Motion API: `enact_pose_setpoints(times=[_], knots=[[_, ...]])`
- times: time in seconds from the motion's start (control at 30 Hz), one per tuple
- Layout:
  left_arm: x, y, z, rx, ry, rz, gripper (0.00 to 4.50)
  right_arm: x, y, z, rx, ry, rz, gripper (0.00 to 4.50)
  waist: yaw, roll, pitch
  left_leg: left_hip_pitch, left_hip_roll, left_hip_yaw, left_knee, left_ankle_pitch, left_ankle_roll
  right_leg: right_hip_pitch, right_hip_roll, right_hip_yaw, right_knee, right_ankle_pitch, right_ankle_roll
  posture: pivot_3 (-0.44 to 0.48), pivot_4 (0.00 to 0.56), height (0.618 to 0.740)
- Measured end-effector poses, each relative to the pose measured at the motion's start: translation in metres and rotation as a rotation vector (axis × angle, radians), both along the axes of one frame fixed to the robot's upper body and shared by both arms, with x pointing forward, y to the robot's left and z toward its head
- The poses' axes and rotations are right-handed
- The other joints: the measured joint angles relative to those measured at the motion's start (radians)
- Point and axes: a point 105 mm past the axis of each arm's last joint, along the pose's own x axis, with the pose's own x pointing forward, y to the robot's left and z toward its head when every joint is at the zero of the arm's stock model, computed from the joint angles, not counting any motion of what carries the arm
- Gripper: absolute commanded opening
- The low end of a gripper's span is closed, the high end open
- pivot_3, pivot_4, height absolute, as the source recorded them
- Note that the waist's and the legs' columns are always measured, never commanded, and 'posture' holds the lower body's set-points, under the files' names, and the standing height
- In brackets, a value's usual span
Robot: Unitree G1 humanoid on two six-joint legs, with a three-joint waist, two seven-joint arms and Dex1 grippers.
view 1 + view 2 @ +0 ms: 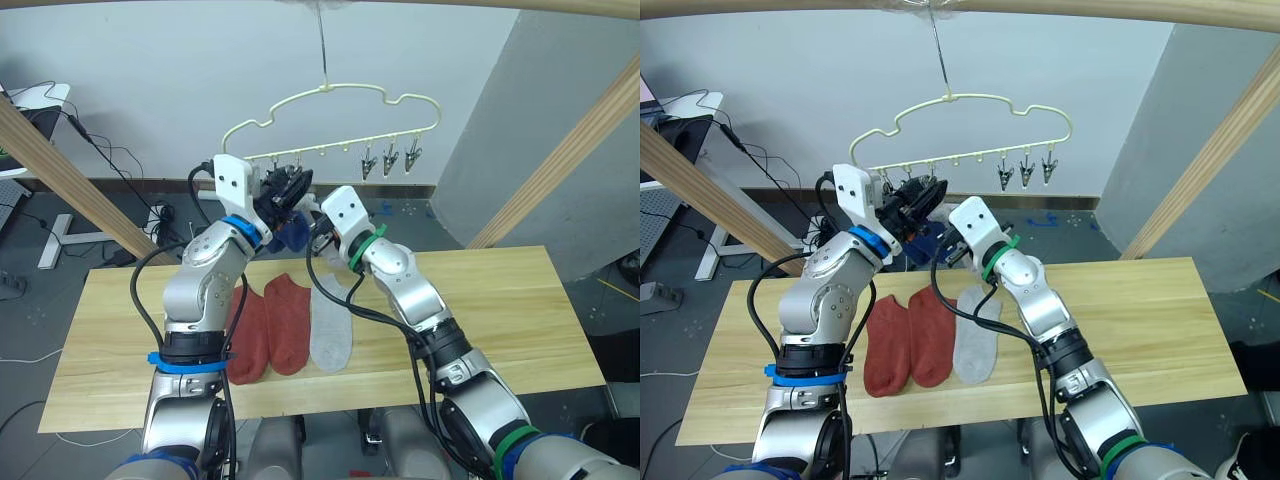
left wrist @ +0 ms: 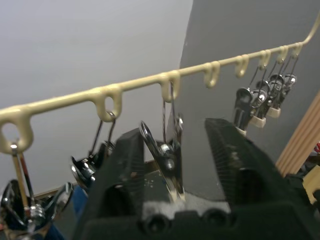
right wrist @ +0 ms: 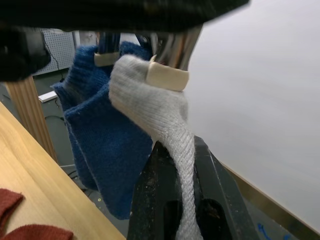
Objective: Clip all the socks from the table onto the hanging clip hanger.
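The right gripper (image 3: 172,200) pinches a grey sock (image 3: 155,107), already held in a clip (image 2: 167,155) the opening left gripper (image 2: 172,150) is letting go of.

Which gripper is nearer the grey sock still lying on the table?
Right. The right gripper is up at the clip hanger, just above the grey sock on the table, shut on another grey sock. The left gripper sits farther left, fingers around a clip.

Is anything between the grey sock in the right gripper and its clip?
Nothing visible: the grey sock, pinched in the right gripper, already sits in the clip, beside the hanging blue sock.
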Motion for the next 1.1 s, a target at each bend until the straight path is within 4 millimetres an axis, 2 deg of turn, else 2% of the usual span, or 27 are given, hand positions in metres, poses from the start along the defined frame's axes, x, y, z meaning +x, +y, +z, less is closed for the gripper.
enact_pose_setpoints(times=[0.3,0.4,0.53,0.6,0.73,0.83,0.9,1.0,1.1], knots=[[-0.018,0.013,-0.018,0.135,0.008,-0.042,3.02,0.0,0.002,-0.003,-0.009,0.009,0.011,0.0,0.002,0.0,0.0,0.0,0.0,0.0,0.0,0.0,0.0,0.0,0.0,0.0,0.0,0.0,0.0,-0.114,0.244,0.74],[-0.023,0.012,-0.02,0.162,-0.008,-0.054,3.05,-0.001,0.003,-0.005,-0.012,0.017,0.02,0.79,0.002,0.0,0.0,0.0,0.0,0.0,0.0,0.0,0.0,0.0,0.0,0.0,0.0,0.0,0.0,-0.117,0.246,0.74],[-0.026,0.011,-0.021,0.191,-0.024,-0.067,3.05,-0.004,-0.002,-0.019,-0.039,0.056,0.021,2.15,0.002,0.0,0.0,0.0,0.0,0.0,0.0,0.0,0.0,0.0,0.0,0.0,0.0,0.0,0.0,-0.122,0.248,0.74],[-0.027,0.011,-0.021,0.213,-0.033,-0.076,3.05,-0.006,-0.01,-0.026,-0.068,0.072,0.011,2.15,0.002,0.0,0.0,0.0,0.0,0.0,0.0,0.0,0.0,0.0,0.0,0.0,0.0,0.0,0.0,-0.124,0.249,0.74],[-0.035,0.01,-0.028,0.256,-0.038,-0.126,3.05,-0.015,-0.031,-0.028,-0.092,0.076,-0.022,2.15,0.002,0.0,0.0,0.0,0.0,0.0,0.0,0.0,0.0,0.0,0.0,0.0,0.0,0.0,0.0,-0.128,0.249,0.74],[-0.041,0.006,-0.028,0.288,-0.06,-0.177,3.05,-0.023,-0.044,-0.019,-0.076,0.074,-0.057,2.15,0.001,0.0,0.0,0.0,0.0,0.0,0.0,0.0,0.0,-0.001,0.0,0.0,0.001,0.0,0.0,-0.137,0.25,0.74],[-0.045,0.001,-0.024,0.305,-0.096,-0.212,3.05,-0.023,-0.054,-0.002,-0.03,0.052,-0.105,2.15,0.001,0.0,0.0,0.0,0.0,0.0,0.0,0.0,0.0,0.0,0.0,0.0,0.001,0.0,0.0,-0.143,0.249,0.74],[-0.049,0.0,-0.022,0.32,-0.121,-0.24,3.05,-0.018,-0.068,0.021,0.035,0.03,-0.179,2.15,0.0,0.0,0.0,0.001,0.0,0.0,0.0,0.0,0.001,0.0,0.0,0.0,0.001,0.0,-0.001,-0.149,0.248,0.74],[-0.051,-0.004,-0.022,0.328,-0.134,-0.272,3.05,-0.01,-0.073,0.04,0.076,0.014,-0.219,2.15,-0.001,0.0,0.0,0.001,0.0,0.0,0.0,0.0,0.001,0.0,0.001,0.0,0.001,0.001,-0.001,-0.146,0.245,0.74]])
